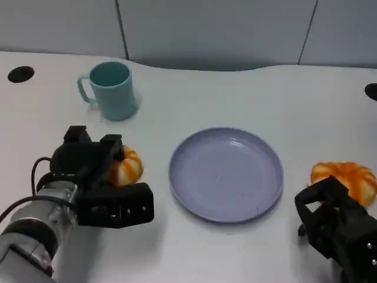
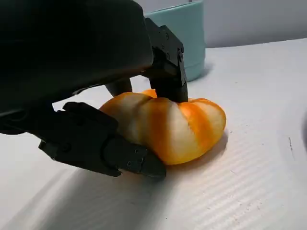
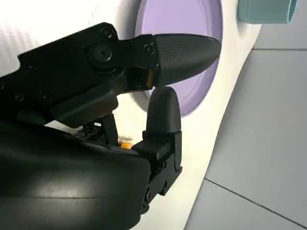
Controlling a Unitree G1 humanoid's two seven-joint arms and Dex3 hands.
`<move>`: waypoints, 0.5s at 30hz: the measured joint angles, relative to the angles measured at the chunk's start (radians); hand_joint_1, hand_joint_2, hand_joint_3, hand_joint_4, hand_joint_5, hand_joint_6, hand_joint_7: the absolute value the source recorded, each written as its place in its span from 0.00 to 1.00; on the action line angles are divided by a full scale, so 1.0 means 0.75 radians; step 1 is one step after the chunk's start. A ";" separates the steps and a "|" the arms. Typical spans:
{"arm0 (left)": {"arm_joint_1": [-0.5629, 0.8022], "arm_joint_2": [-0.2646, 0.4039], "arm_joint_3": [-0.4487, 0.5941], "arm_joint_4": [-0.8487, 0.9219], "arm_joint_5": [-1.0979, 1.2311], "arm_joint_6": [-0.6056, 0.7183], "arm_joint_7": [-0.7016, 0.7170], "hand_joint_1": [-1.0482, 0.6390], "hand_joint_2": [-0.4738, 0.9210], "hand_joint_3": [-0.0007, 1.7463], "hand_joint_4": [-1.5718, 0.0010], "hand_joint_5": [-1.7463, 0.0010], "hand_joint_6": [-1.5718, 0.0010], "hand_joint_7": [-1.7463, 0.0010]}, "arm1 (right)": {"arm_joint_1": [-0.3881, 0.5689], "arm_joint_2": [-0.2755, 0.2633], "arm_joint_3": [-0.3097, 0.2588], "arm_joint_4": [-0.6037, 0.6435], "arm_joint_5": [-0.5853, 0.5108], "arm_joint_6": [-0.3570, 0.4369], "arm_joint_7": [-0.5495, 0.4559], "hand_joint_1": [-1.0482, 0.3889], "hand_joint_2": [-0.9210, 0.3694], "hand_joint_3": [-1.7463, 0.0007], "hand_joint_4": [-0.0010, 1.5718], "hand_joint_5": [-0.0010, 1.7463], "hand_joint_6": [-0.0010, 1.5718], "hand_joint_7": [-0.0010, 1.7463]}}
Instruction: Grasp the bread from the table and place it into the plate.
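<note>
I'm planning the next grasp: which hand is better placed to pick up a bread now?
The left hand. Its fingers already bracket the left bread on the table, beside the empty plate. The right hand sits near the other bread without enclosing it.

1. The left part of the left bread (image 1: 125, 167) is hidden by the left hand (image 1: 94, 177).
2. The right hand (image 1: 336, 227) is cut off at the head view's lower edge.
3. The plate (image 3: 192, 28) is partly covered by fingers (image 3: 184, 50) in the right wrist view.
</note>
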 measured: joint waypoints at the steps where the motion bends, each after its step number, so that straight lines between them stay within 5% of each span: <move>1: 0.004 0.003 0.013 0.001 -0.012 -0.009 -0.002 0.51 0.99 0.08 0.50 0.00 0.64 0.00 | 0.000 -0.001 0.002 -0.004 -0.002 0.011 0.000 0.52 0.00 0.77 0.34 1.00 0.22 0.97; 6: 0.028 0.008 0.118 -0.001 -0.135 -0.086 -0.055 0.56 0.97 0.10 0.49 0.00 0.65 0.00 | 0.002 -0.003 0.007 -0.037 -0.004 0.079 0.001 0.55 0.00 0.77 0.33 1.00 0.22 0.97; 8: 0.047 0.013 0.194 -0.006 -0.219 -0.156 -0.072 0.55 0.80 0.36 0.49 0.00 0.64 0.00 | 0.002 -0.003 0.008 -0.044 -0.002 0.080 0.001 0.55 0.00 0.78 0.34 1.00 0.23 0.98; 10: 0.068 0.017 0.265 -0.014 -0.294 -0.228 -0.109 0.54 0.72 0.48 0.49 0.00 0.64 0.00 | 0.001 -0.002 0.008 -0.041 0.000 0.078 0.000 0.55 0.00 0.78 0.35 1.00 0.23 0.98; 13: 0.075 0.017 0.344 -0.031 -0.386 -0.297 -0.186 0.55 0.71 0.48 0.50 0.00 0.64 0.00 | -0.002 0.003 0.012 -0.040 -0.002 0.076 -0.004 0.55 0.00 0.78 0.36 1.00 0.23 0.98; 15: 0.076 0.014 0.403 -0.060 -0.455 -0.359 -0.245 0.55 0.81 0.35 0.51 0.00 0.64 0.00 | -0.004 0.008 0.014 -0.039 -0.004 0.076 -0.010 0.55 0.00 0.77 0.38 1.00 0.23 0.99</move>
